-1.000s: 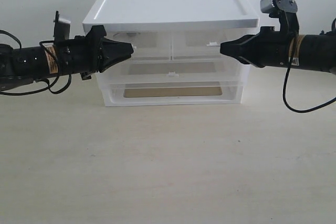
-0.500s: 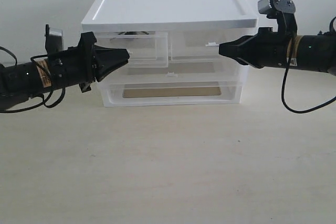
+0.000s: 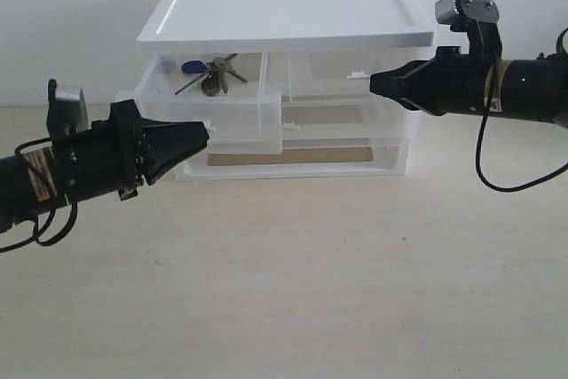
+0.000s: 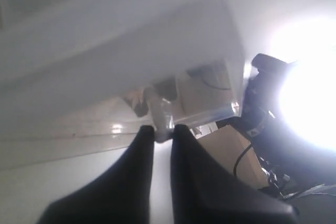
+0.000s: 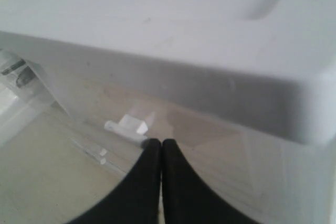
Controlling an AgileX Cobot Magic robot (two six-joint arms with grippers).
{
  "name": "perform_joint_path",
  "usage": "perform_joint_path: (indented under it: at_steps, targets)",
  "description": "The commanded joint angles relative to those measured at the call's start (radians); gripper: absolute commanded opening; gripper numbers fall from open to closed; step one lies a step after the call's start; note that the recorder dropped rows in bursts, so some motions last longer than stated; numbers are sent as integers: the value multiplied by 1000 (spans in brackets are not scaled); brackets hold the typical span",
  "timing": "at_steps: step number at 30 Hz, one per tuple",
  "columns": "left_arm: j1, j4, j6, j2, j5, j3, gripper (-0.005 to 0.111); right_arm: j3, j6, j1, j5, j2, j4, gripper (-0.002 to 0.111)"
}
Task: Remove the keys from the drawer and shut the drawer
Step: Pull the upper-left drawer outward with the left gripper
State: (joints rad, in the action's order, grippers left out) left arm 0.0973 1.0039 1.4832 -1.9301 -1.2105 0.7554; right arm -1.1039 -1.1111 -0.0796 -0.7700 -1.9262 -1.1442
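The left half-width drawer (image 3: 232,119) stands pulled well out of the white-topped unit (image 3: 284,8). Inside it lie the keys (image 3: 216,75), with the blue fob (image 3: 191,67) at their left. My left gripper (image 3: 205,134) is at the drawer's front, shut on its small white tab handle (image 4: 161,123), which is pinched between the black fingers (image 4: 137,156). My right gripper (image 3: 374,82) is shut with nothing in it. It hovers at the front of the closed right-hand drawer, its tips (image 5: 160,143) just beside that drawer's tab handle (image 5: 127,125).
Under the two half-width drawers sits a full-width drawer (image 3: 355,120), closed. The unit stands at the back of a pale tabletop (image 3: 293,281), against a white wall. The right arm's cable (image 3: 497,179) hangs over the table.
My left arm has drawn back toward the front left, sliding the left drawer out and bringing the keys into view. The right gripper has barely moved.
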Motion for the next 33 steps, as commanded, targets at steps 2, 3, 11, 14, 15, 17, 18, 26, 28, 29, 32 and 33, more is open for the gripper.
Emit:
perform_joint_path:
  at_steps: [2, 3, 11, 14, 15, 17, 18, 26, 28, 29, 32, 33]
  targets:
    - [-5, -9, -66, 37, -11, -87, 4, -15, 2, 9, 56, -2, 73, 0]
    - [-5, -9, -77, 40, -11, -103, 4, -15, 2, 9, 56, -2, 73, 0]
    - [-5, -28, -145, 51, -11, -184, 4, -15, 2, 9, 58, -2, 73, 0]
    - [-5, -21, -149, 51, -11, -196, 4, -15, 2, 9, 58, -2, 73, 0]
    - [-5, -23, -161, 51, -11, -198, 4, -15, 2, 9, 58, -2, 73, 0]
    - [-5, -30, -175, 51, -11, -198, 4, -15, 2, 9, 58, -2, 73, 0]
    - [-5, -26, -178, 51, -11, -193, 4, -15, 2, 9, 58, -2, 73, 0]
    - [54, 27, -183, 51, -11, -184, 25, -15, 2, 9, 58, -2, 73, 0]
    - [67, 25, -201, 51, -11, -184, 28, -15, 2, 9, 60, -2, 73, 0]
    - [67, 25, -201, 51, -11, -184, 29, -15, 2, 9, 60, -2, 73, 0]
    - [64, 71, -197, 62, -11, -184, 30, -15, 2, 9, 62, -2, 73, 0]
    - [64, 97, -197, 73, -11, -188, 30, -15, 4, 9, 62, -2, 73, 0]
